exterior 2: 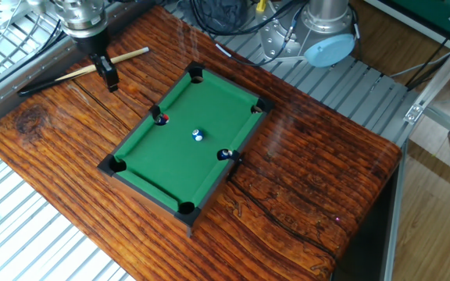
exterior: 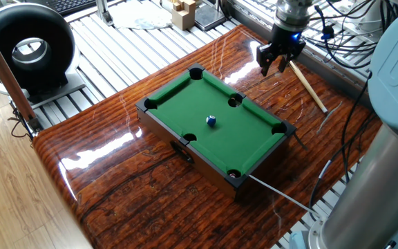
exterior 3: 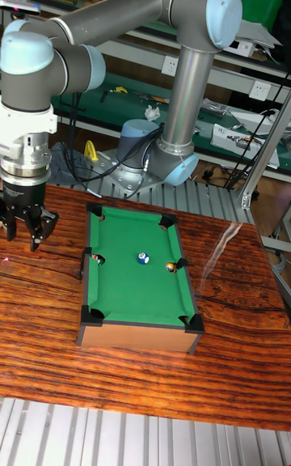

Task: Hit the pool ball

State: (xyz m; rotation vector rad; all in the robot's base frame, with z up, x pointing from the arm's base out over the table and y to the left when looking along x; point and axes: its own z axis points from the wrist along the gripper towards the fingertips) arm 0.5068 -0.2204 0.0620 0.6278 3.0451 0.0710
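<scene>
In one fixed view, the gripper (exterior: 276, 61) hangs with fingers spread, empty, above the cue stick (exterior: 307, 86), far right of the mini pool table (exterior: 254, 149). The pool ball (exterior: 211, 121) rests mid-felt.

The other fixed view and the tall fixed view agree: the step is likely fetching the cue; next, descend and clamp it.

Gripper (exterior: 273, 63) apparently open above cue stick (exterior: 307, 86)

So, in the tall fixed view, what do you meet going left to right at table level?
Tool → red ball in the left side pocket → pool ball → orange ball by the right side pocket.
</scene>
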